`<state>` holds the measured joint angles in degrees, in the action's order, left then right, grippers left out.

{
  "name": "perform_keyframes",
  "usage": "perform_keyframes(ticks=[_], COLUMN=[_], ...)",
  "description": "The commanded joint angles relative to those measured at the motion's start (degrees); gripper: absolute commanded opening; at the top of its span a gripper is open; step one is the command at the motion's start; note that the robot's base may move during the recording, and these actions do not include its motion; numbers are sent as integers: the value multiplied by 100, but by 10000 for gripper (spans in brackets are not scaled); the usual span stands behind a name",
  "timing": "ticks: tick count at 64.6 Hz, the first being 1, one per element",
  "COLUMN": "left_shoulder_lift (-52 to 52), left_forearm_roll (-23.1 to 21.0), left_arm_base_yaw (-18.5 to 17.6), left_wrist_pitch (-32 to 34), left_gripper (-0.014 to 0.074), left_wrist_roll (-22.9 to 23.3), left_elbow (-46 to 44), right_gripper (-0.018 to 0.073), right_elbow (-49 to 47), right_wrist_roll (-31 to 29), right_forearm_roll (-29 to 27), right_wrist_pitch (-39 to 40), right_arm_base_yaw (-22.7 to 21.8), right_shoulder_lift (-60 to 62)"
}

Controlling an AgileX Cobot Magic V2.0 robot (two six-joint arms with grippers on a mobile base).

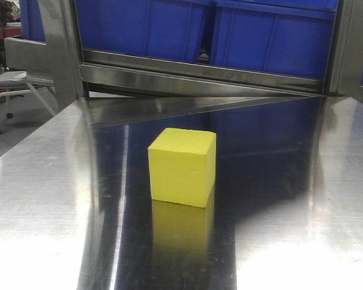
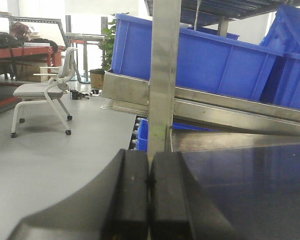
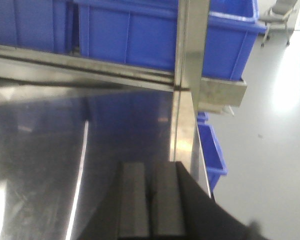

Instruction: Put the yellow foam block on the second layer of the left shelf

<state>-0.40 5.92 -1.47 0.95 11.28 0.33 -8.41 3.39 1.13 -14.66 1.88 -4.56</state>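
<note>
Bright glare streaks the steel table [image 1: 42, 181], and the right wrist view is blurred.

This looked like a workshop or industrial storeroom: big blue plastic storage bins [image 2: 215, 60] sat on a slanted stainless-steel rack [image 2: 164, 75] behind a polished steel worktable [image 1: 42, 199]. Off to the side were a bare grey floor [image 2: 55, 160], a grey wheeled office chair [image 2: 37, 91] and a cluttered red-framed metal workbench [image 2: 20, 49].
</note>
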Motion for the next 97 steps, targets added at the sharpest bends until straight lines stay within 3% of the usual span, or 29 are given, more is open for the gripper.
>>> perform_keyframes(ticks=[1, 29, 39, 49, 55, 62, 81, 87, 97], left_shoulder_lift=[-109, -109, -109, -109, -109, -109, -109, -109, -109], left_forearm_roll=[-22, -22, -22, -22, -22, -22, -22, -22, -22], left_arm_base_yaw=[8, 8, 8, 8, 8, 8, 8, 8, 8], left_wrist_pitch=[503, 503, 503, 503, 503, 503, 503, 503, 503], left_gripper=[137, 137, 137, 137, 137, 137, 137, 137, 137], left_wrist_roll=[26, 26, 26, 26, 26, 26, 26, 26, 26], left_elbow=[140, 140, 140, 140, 140, 140, 140, 140, 140], right_gripper=[65, 65, 85, 260, 438, 632, 624, 624, 624], right_elbow=[-412, -1666, -2245, -2923, -3196, -3502, -4513, -4841, -5359], right_wrist_roll=[-26, 416, 427, 445, 620, 1311, 4162, 4744, 5117], right_forearm_roll=[47, 191, 184, 226, 241, 248, 287, 325, 330], right_wrist_pitch=[357, 129, -443, -1179, -1467, -1860, -2810, -2974, -3096], right_arm_base_yaw=[-14, 1119, 1315, 1440, 1572, 1829, 2587, 2853, 3240], right_shoulder_lift=[-514, -3441, -4380, -5153, -5493, -5915, -6769, -7047, -7522])
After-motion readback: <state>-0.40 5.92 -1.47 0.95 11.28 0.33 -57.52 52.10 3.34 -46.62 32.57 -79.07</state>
